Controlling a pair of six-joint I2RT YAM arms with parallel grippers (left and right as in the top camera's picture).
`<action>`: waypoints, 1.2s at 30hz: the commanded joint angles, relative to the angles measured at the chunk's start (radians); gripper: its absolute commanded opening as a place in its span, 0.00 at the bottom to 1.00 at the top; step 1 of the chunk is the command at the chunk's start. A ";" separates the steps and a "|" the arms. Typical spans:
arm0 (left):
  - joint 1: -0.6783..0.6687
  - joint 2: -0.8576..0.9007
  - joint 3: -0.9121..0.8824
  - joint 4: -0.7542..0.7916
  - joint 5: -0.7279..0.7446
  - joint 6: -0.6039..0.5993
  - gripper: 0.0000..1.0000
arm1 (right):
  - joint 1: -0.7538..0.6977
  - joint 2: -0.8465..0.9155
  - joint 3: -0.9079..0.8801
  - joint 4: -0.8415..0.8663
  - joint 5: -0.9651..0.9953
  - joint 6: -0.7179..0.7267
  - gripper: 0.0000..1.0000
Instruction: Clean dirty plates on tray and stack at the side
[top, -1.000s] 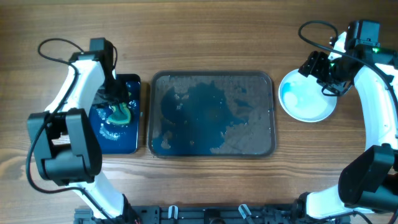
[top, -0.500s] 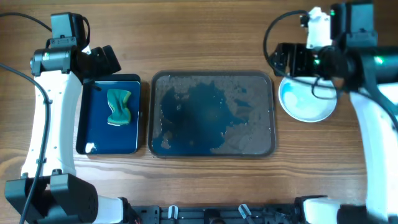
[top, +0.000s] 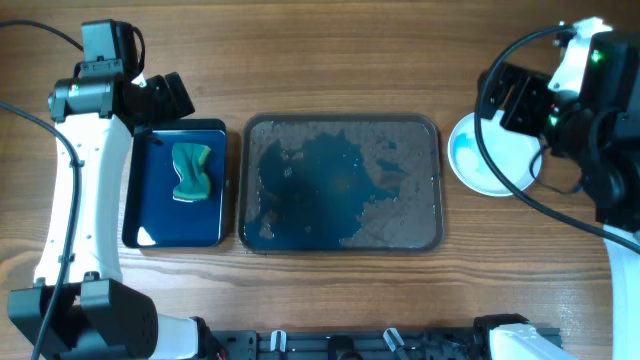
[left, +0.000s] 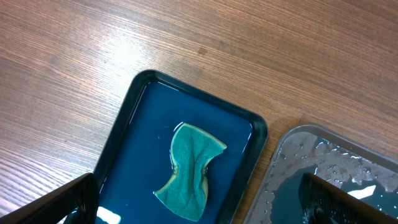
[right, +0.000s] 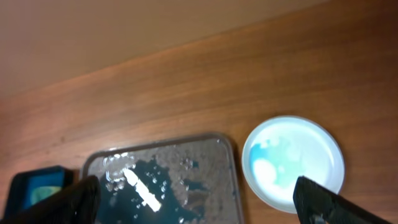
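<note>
The large grey tray (top: 432, 150) lies mid-table, wet with a dark blue puddle and holding no plates; it also shows in the right wrist view (right: 227, 163). A white plate (top: 478, 160) with blue-teal smears sits on the wood right of the tray, also in the right wrist view (right: 292, 160). I cannot tell whether other plates lie under it. My left gripper (top: 165, 95) hangs open and empty high above the small tray (left: 199, 214). My right gripper (top: 520, 98) is open and empty high above the plate (right: 205, 208).
A small black tray with blue liquid (top: 150, 205) stands left of the grey tray, with a green sponge (top: 192, 172) lying in it; both show in the left wrist view, the tray (left: 134, 118) and the sponge (left: 191, 163). Bare wood surrounds everything.
My left gripper has let go of the sponge and risen back from the small tray. My right arm has lifted away from the plate.
</note>
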 joint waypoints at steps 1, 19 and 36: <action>0.005 0.008 0.002 0.003 0.001 -0.016 1.00 | 0.001 -0.117 -0.208 0.217 0.031 -0.080 1.00; 0.005 0.008 0.002 0.003 0.001 -0.017 1.00 | -0.072 -1.218 -1.666 1.229 -0.072 -0.172 1.00; 0.005 0.008 0.002 0.003 0.001 -0.017 1.00 | -0.061 -1.254 -1.695 1.149 -0.093 -0.156 1.00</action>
